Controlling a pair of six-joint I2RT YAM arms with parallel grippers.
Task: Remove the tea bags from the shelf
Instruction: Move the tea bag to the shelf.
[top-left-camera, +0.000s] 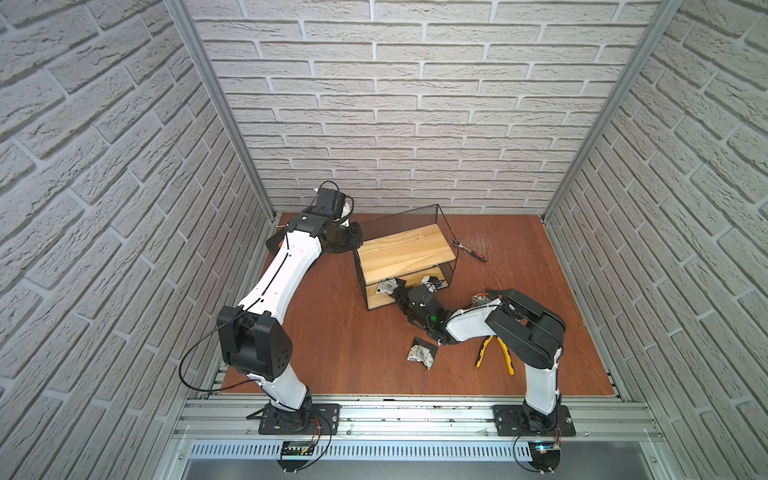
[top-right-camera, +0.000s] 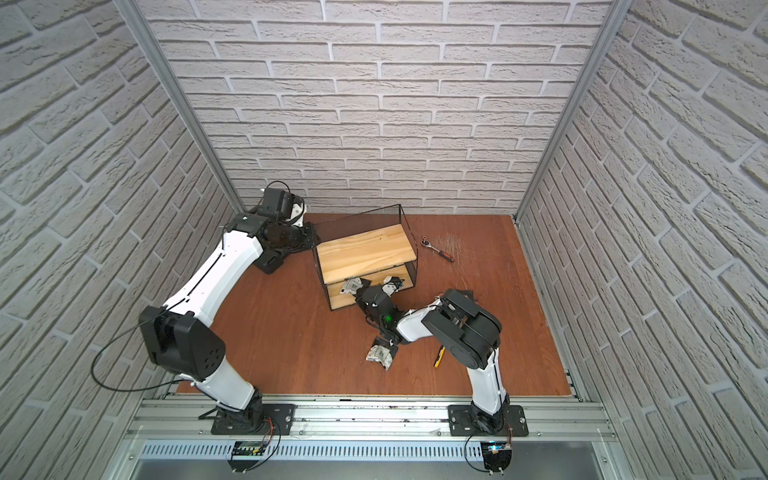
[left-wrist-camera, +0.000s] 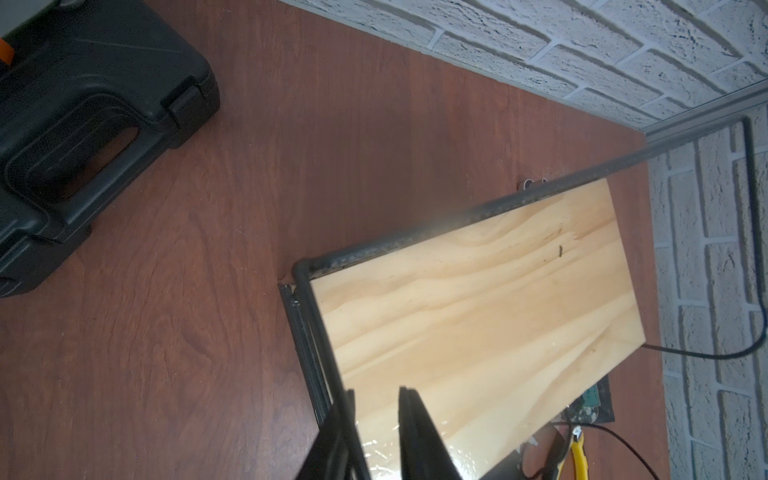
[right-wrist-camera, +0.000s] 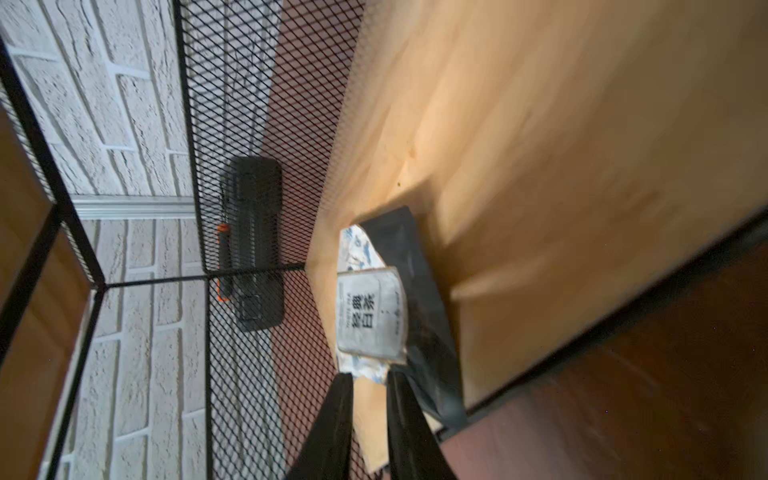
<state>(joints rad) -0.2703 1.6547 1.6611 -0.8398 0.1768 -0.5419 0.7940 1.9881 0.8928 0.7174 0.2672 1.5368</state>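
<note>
Right claw (right-wrist-camera: 370, 380) sits inside the lower tier of the shelf (top-left-camera: 399, 249), entering from the near side. Its jaws are narrow, with the tips at the edge of a white-grey tea bag (right-wrist-camera: 370, 316) that overlaps a black tea bag (right-wrist-camera: 419, 257) on the bottom board. I cannot tell whether it pinches. Left claw (left-wrist-camera: 376, 392) straddles the frame's top rim at the far-left corner, jaws narrow, grip unclear. Loose tea bags (top-left-camera: 422, 352) lie on the worktop (top-left-camera: 332, 332), on the near side of the shelf.
</note>
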